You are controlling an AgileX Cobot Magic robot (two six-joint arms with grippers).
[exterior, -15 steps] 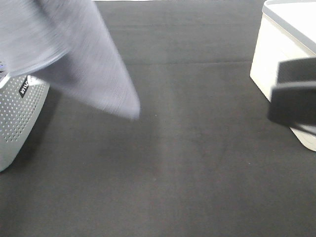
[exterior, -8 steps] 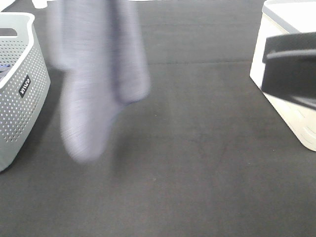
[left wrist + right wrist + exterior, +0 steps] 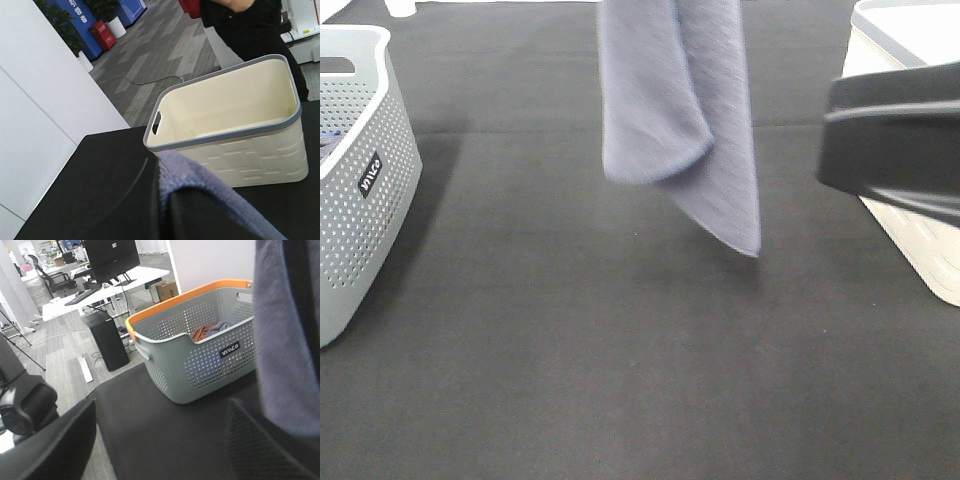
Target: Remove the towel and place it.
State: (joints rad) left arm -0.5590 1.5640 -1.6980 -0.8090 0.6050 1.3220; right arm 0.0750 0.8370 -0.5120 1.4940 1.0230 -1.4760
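Observation:
The grey-lavender towel (image 3: 680, 120) hangs folded from above the top edge of the exterior view, over the middle of the black mat, its lowest corner clear of the surface. In the left wrist view the towel (image 3: 210, 187) is pinched between the dark fingers of my left gripper (image 3: 165, 202). My right gripper (image 3: 160, 410) is open and empty, its fingers spread wide, with the towel (image 3: 282, 340) hanging close beside it. The right arm's dark body (image 3: 895, 140) shows blurred at the right of the exterior view.
A grey perforated basket (image 3: 360, 170) with an orange rim (image 3: 200, 350) stands at the left and holds some cloth. A cream basket with a grey rim (image 3: 895, 60) stands at the right and looks empty inside (image 3: 230, 107). The black mat (image 3: 620, 360) covers the table.
The towel has swung from above the grey basket at the left to the middle of the table. The right arm's dark body has moved up and to the left.

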